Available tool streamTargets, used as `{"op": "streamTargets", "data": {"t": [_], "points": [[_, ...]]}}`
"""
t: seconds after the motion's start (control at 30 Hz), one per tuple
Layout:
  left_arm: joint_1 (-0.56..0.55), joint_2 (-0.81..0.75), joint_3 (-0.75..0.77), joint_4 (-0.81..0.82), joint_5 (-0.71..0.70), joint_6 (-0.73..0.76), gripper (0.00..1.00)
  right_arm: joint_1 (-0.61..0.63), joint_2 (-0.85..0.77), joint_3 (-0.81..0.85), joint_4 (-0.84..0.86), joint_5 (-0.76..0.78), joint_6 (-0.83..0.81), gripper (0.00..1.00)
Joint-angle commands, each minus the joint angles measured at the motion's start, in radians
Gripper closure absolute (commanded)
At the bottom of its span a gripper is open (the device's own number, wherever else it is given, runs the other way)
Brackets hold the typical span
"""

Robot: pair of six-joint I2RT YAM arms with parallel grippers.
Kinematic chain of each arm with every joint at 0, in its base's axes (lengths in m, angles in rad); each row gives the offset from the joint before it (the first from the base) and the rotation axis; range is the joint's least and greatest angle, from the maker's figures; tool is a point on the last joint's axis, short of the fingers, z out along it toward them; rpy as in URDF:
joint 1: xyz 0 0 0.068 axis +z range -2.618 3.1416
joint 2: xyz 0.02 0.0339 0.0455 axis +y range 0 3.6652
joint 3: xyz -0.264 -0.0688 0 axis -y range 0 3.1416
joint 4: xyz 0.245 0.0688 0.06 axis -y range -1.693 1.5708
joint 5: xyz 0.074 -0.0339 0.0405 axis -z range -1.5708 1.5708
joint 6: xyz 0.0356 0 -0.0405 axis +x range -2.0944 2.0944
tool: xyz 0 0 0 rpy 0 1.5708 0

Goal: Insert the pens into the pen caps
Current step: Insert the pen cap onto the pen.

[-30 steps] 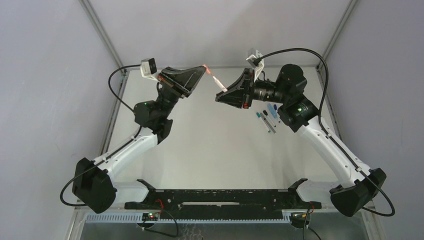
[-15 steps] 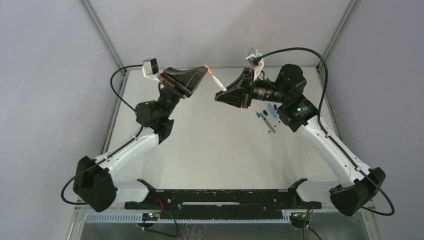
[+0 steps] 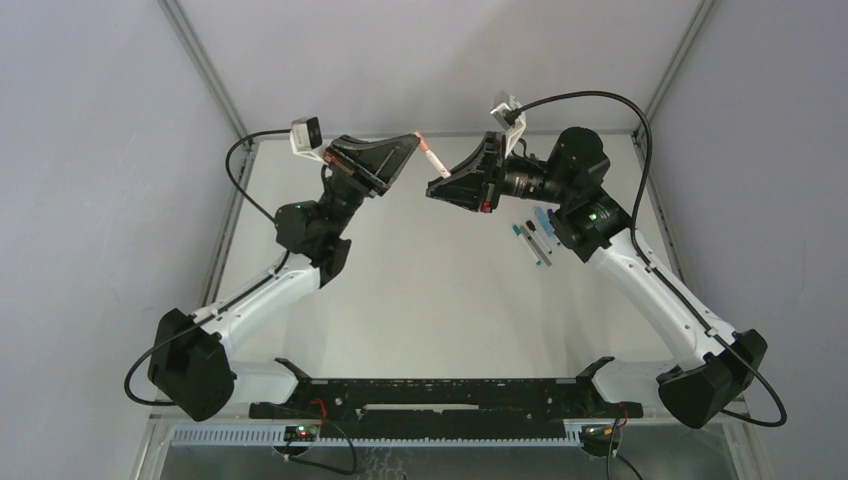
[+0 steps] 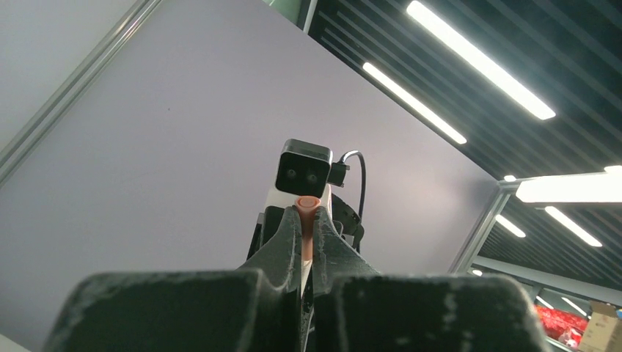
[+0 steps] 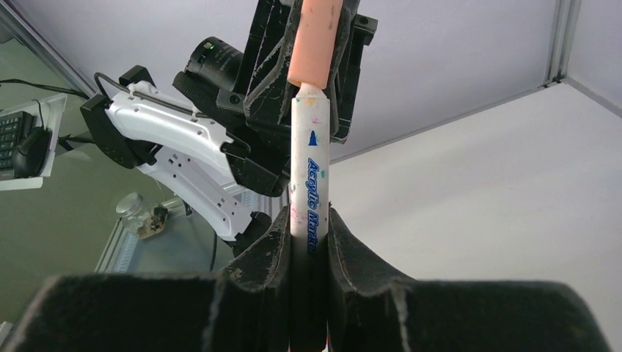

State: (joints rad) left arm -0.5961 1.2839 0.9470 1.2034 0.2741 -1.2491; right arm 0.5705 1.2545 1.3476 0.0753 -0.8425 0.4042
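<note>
Top external: your left gripper (image 3: 411, 139) raised far-centre, clamped on salmon-pink plastic cap (image 5: 314, 40); right gripper (image 3: 438, 186) faces it, pinching white cylindrical marker pen (image 5: 309, 169).

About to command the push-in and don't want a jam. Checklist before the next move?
1. Left fingers clamped on pink cap: ok.
2. Right fingers clamped on white pen: ok.
3. Pen tip at cap's mouth: ok.
4. Pen and cap in line, right wrist and top views: ok.
5. How deep the tip sits inside: cannot tell.
6. Cap seated on barrel: not ok, narrow neck shows.
</note>
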Motion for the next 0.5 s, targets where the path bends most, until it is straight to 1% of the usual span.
{"op": "streamTargets", "data": {"t": [0.0,0.1,0.2,0.33,0.4,0.47], "points": [[-0.013,0.005,0.004,0.039,0.024,0.014,1.0,0.012,0.01,0.033,0.062,0.023,0.038,1.0],[-0.014,0.003,-0.002,0.03,0.031,0.024,1.0,0.012,0.015,0.044,0.067,0.025,0.038,1.0],[-0.017,-0.013,-0.008,-0.037,0.038,0.066,1.0,0.012,0.022,0.063,0.047,0.04,0.006,1.0],[-0.038,-0.057,0.007,-0.229,0.03,0.204,1.0,0.015,0.038,0.105,-0.061,0.11,-0.126,1.0],[-0.051,-0.074,0.023,-0.333,0.02,0.27,1.0,0.015,0.044,0.117,-0.086,0.14,-0.173,1.0],[-0.065,-0.085,0.041,-0.404,0.009,0.323,1.0,0.015,0.048,0.125,-0.108,0.16,-0.201,1.0]]}}
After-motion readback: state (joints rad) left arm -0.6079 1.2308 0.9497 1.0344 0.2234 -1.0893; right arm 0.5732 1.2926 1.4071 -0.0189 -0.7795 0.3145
